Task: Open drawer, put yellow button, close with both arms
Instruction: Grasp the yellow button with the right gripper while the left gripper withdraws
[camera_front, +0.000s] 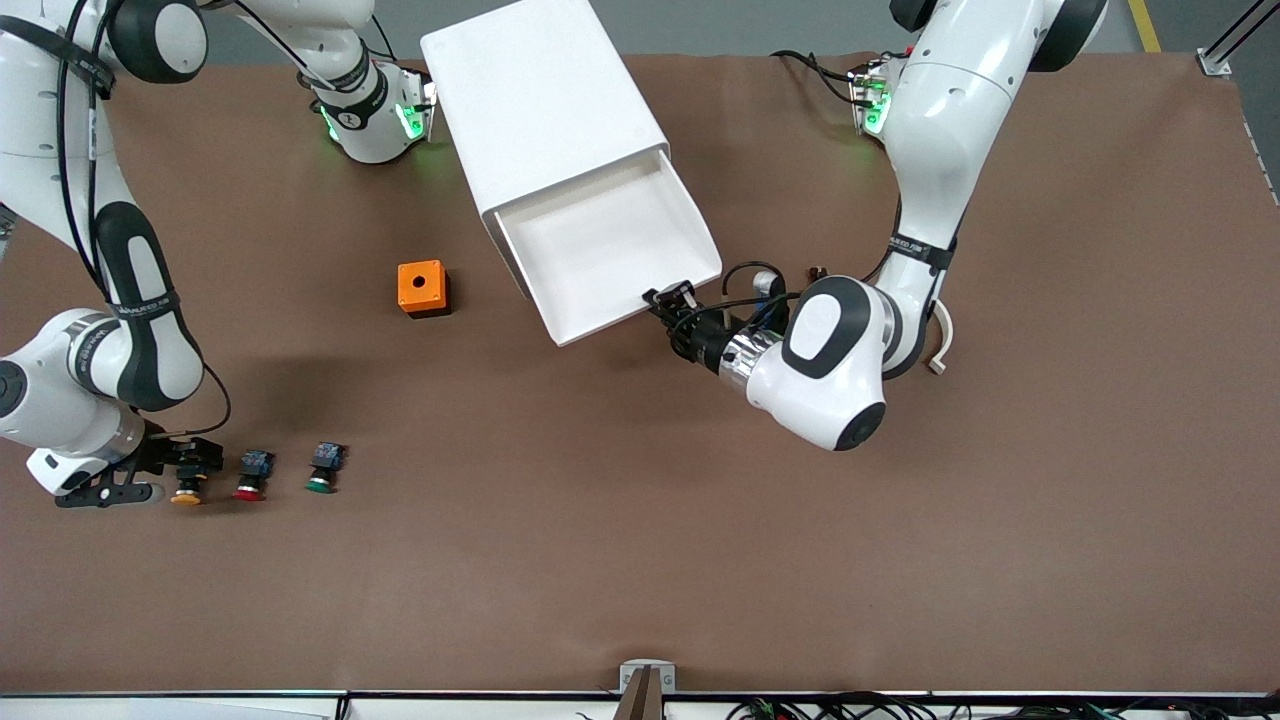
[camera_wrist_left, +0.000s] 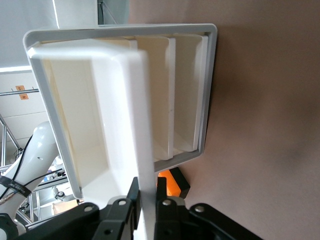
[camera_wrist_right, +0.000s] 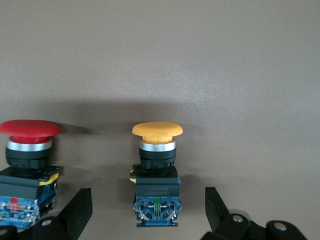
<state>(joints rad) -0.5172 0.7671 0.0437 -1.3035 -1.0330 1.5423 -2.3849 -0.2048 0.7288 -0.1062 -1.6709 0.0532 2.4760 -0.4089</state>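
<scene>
The drawer (camera_front: 600, 250), the top one of the white cabinet (camera_front: 540, 100), is pulled out and holds nothing. My left gripper (camera_front: 666, 300) is shut on the drawer's front wall (camera_wrist_left: 135, 110), one finger (camera_wrist_left: 133, 192) inside it and one outside. The yellow button (camera_front: 187, 492) lies on its side on the table toward the right arm's end, last in a row of three. My right gripper (camera_front: 192, 466) is low over it and open. Its fingers (camera_wrist_right: 80, 207) stand wide on either side of the button's black-and-blue body, apart from it, below the yellow cap (camera_wrist_right: 157, 130).
A red-capped button (camera_front: 250, 488) lies right beside the yellow one (camera_wrist_right: 29, 128), then a green-capped one (camera_front: 321, 482). An orange box (camera_front: 422, 287) with a hole stands on the table beside the open drawer, toward the right arm's end. The three lower drawers are shut.
</scene>
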